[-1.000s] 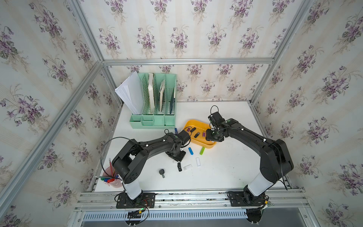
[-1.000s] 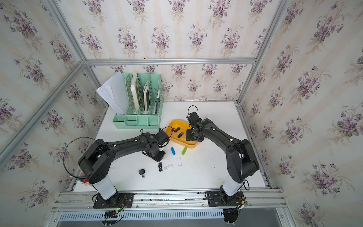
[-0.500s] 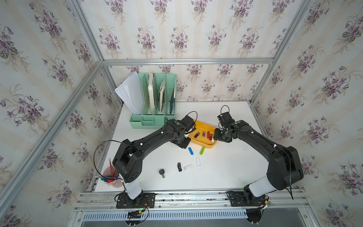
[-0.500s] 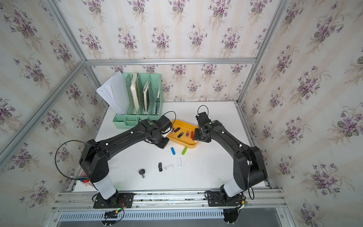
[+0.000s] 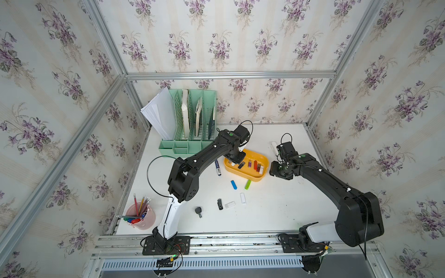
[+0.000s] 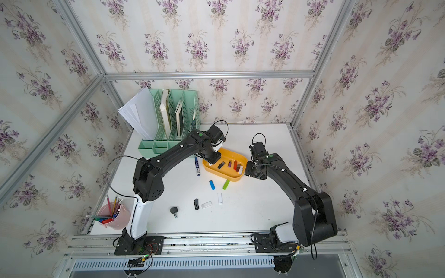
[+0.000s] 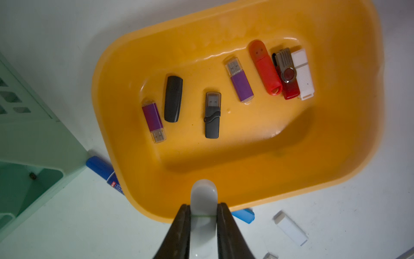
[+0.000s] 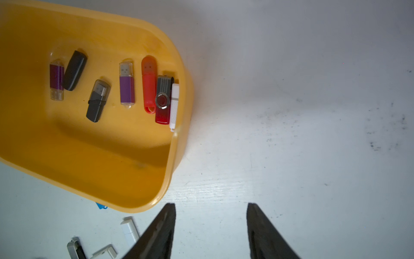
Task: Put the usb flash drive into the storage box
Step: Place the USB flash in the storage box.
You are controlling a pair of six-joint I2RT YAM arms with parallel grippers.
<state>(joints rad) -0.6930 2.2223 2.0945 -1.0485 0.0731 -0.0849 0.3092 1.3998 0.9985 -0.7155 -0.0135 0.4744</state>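
Gripping: my left pincer [image 7: 203, 207] is clamped on a white usb flash drive [image 7: 203, 192], over the storage box [image 7: 268, 175] rim.
Right pincer [image 8: 211, 207]: jaws apart, empty, beside the box.

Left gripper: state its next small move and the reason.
The left gripper is shut on a white flash drive whose tip hangs over the storage box, just inside its rim, clear of the drives there. So probably open the jaws and let it fall.
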